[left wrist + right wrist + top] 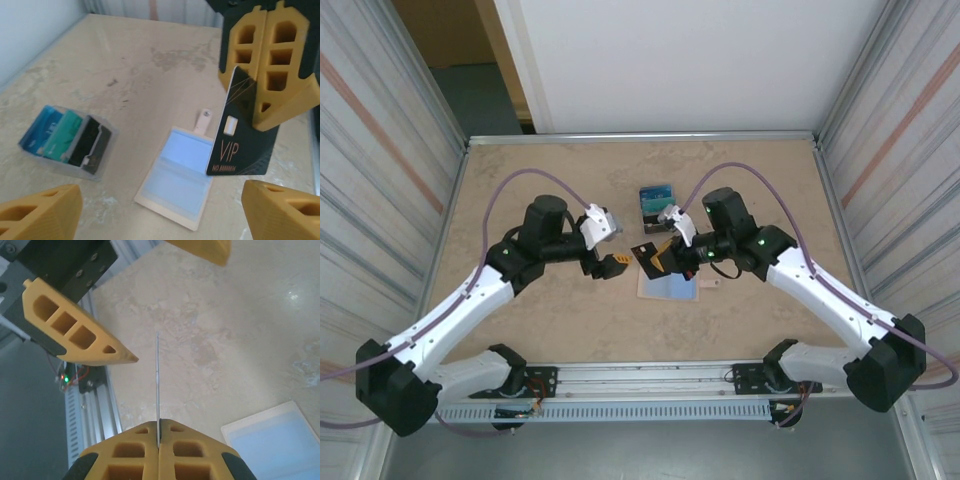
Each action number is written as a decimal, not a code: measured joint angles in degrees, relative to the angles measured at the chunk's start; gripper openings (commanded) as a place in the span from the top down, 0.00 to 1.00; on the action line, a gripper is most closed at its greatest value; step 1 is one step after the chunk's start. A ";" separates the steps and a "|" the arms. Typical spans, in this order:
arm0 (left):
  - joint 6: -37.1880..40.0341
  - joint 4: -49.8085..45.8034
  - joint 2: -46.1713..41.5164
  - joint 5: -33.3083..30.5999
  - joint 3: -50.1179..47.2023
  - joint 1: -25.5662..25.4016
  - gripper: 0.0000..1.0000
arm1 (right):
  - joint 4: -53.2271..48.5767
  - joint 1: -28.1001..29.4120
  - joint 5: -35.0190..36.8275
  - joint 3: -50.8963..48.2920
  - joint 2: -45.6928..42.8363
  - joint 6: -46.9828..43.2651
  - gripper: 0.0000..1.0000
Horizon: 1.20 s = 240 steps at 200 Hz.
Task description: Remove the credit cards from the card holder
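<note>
Right gripper [264, 107] clamped on black card [242, 150], upper part pinched; card hangs upright high above open card holder [175, 175]. Gold print: "VIP"; number line below blurred. Left gripper [612, 264] spread wide, flanking card, not touching. Card likely light, stiff, slick: take flat faces, free lower half. Other credit cards [62, 135] in clear tray [55, 165], beyond holder.

I see one black VIP card [240, 150] held upright in the right hand [158, 426]; the card holder [175, 180] lies open below it.
</note>
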 measured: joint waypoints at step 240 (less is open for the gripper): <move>0.26 3.50 -0.02 -1.73 -4.39 -3.48 1.00 | 3.52 -7.85 2.67 -2.71 -1.90 1.49 0.43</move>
